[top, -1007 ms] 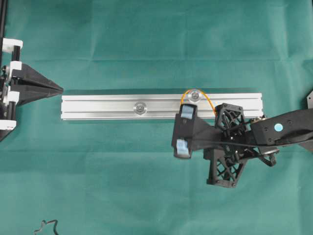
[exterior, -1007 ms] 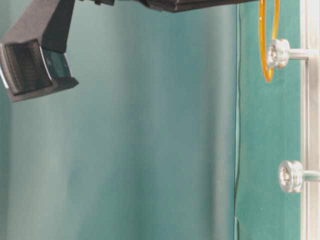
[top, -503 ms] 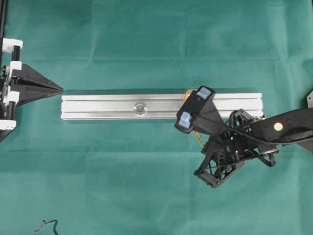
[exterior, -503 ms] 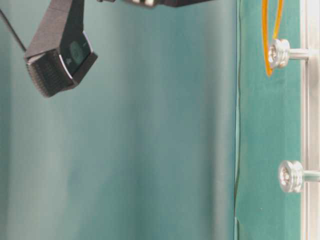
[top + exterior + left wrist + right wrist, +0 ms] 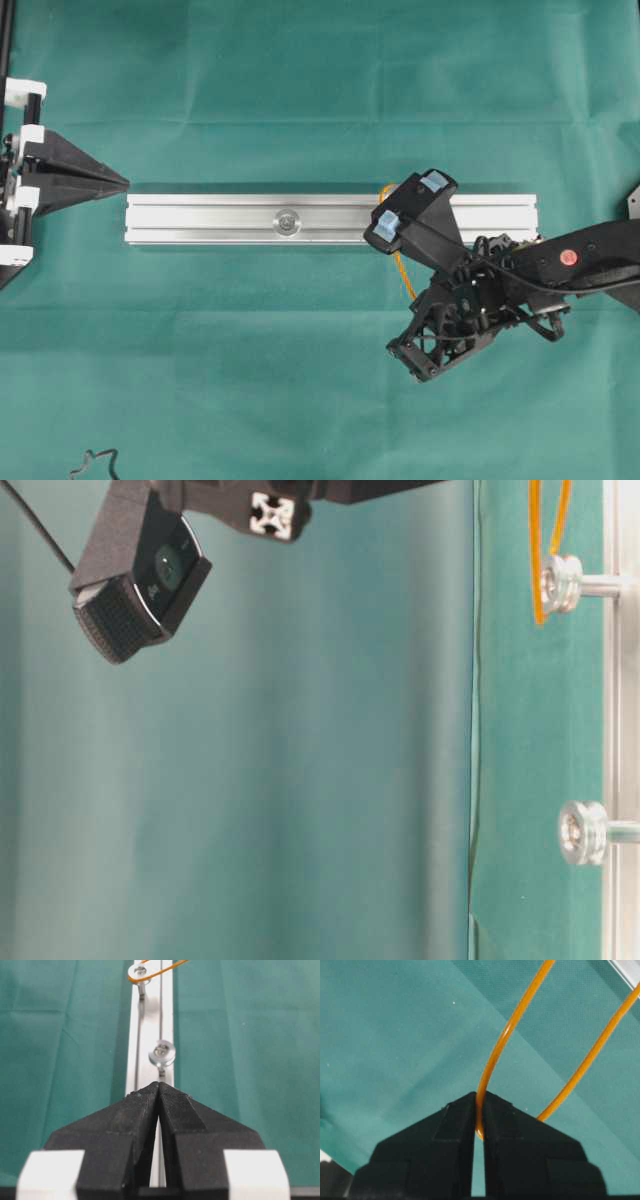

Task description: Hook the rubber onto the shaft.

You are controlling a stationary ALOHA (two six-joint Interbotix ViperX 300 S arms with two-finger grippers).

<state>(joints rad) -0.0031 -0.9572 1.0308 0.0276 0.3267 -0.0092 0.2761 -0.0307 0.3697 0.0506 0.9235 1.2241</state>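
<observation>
The right tool (image 5: 478,1110) is pinched tight on one end of the rubber (image 5: 495,1055), a thin orange band. The other end of the band goes round a small silver shaft (image 5: 562,583) that sticks up from the long silver rail (image 5: 200,218). In the left wrist view the orange loop (image 5: 150,971) sits round that far shaft (image 5: 140,971), and its strands run off toward the right arm. In the overhead view the band (image 5: 403,270) shows only as a short orange line from the rail down toward the right arm (image 5: 560,262), partly hidden under the arm's camera.

So one end looks hooked on already. I think the step now is to pull the band along and hook its free end on the second shaft (image 5: 287,219), which stands bare near the middle of the rail. That shaft (image 5: 580,832) has nothing on it yet.

The next move needs care. The right tool should keep its tight hold, pull the band along the rail toward the bare shaft, lift the loop over the round head and drop it down under it. If it pulls too hard or lets go early, the band may snap back or slip off the first shaft.

The left tool (image 5: 159,1091) is closed with nothing in it. It rests by the left end of the rail.

There are no boxes, bowls or trays here. Only the rail lies on the green bench (image 5: 300,100).
</observation>
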